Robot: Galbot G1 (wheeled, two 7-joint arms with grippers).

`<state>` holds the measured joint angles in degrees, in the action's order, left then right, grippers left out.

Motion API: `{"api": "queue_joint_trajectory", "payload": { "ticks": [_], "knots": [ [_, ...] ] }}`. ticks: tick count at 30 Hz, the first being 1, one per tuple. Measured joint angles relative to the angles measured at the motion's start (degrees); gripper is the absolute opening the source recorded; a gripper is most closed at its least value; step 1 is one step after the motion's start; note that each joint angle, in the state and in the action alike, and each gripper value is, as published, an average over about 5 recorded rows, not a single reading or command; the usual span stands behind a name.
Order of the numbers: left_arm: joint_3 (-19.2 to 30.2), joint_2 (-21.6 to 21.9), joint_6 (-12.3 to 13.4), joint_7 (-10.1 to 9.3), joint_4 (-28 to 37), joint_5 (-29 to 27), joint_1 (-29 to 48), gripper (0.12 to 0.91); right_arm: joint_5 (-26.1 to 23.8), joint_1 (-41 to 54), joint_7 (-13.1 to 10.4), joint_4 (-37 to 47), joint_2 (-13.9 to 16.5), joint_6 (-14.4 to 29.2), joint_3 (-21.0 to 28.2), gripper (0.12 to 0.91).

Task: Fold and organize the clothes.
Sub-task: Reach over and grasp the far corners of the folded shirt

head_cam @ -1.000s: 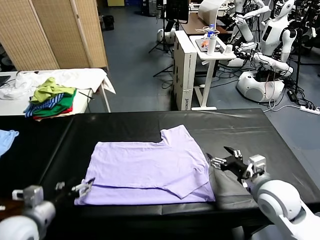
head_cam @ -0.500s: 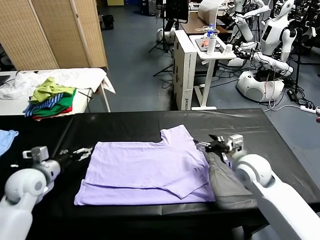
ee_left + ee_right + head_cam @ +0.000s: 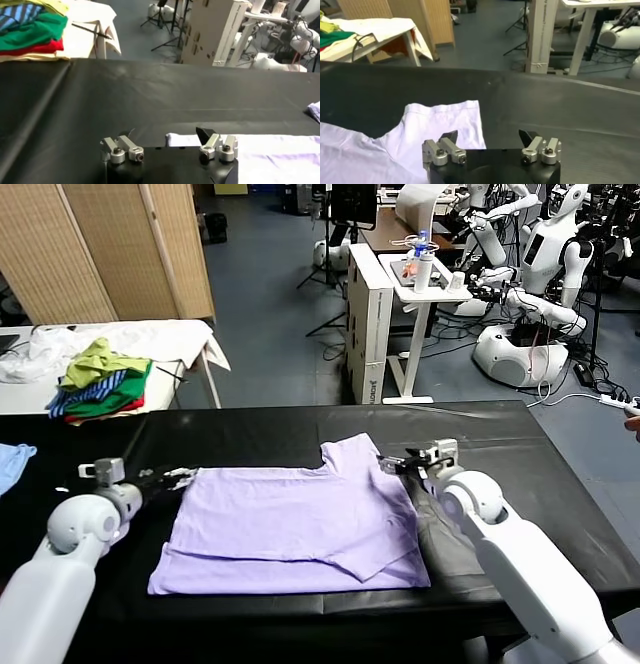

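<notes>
The clothes, one pale lavender T-shirt [image 3: 295,524], lie flat on the black table [image 3: 500,434] with the near part folded over in layers. One sleeve [image 3: 352,454] points toward the far side. My left gripper [image 3: 175,477] hovers open at the shirt's far left corner. In the left wrist view that corner [image 3: 270,150] shows just ahead of the left gripper [image 3: 165,135], with nothing between the jaws. My right gripper [image 3: 400,465] stands open at the sleeve's right edge. The right wrist view has the sleeve [image 3: 440,120] under one finger of the right gripper [image 3: 489,136].
A green, striped and red clothes pile [image 3: 100,384] sits on a white table at the back left. A light blue garment [image 3: 12,459] lies at the black table's left edge. A white cart [image 3: 400,294] and other robots [image 3: 540,274] stand beyond the table.
Both arms have swung from the table's near edge toward the far side: the left gripper to the shirt's far left corner, the right gripper to the sleeve. Both stayed open.
</notes>
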<state>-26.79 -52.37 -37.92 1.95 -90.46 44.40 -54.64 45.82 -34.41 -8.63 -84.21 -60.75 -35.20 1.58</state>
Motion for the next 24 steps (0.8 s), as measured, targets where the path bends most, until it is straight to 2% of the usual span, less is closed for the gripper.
{"api": "queue_joint_trajectory", "payload": {
  "ticks": [4,10,12,14,20,24],
  "knots": [
    [1.05,-0.25,0.16,-0.01,1.04,-0.1,0.75,0.907,-0.49,0.2,0.06,1.06,-0.72,-0.01,0.39,0.892],
    [2.51,-0.52,0.22,0.0,2.23,-0.1,1.99,0.906,-1.0,0.46,0.26,2.49,-1.71,-0.02,0.85,0.785],
    [2.91,-0.69,0.22,0.01,2.47,-0.13,2.21,0.881,-1.14,0.53,0.38,2.9,-1.94,0.0,0.9,0.748],
    [3.18,-0.83,0.22,0.01,2.66,-0.23,2.32,0.822,-1.26,0.58,0.48,3.22,-2.06,0.03,0.89,0.698],
    [3.55,-1.01,0.44,0.03,3.39,-0.92,2.52,0.619,-1.48,0.72,0.81,3.83,-2.12,0.09,0.84,0.476],
    [3.59,-1.02,0.5,0.46,3.65,-0.99,2.59,0.517,-1.59,0.74,1.08,3.7,-2.12,0.2,0.84,0.323]
  ]
}}
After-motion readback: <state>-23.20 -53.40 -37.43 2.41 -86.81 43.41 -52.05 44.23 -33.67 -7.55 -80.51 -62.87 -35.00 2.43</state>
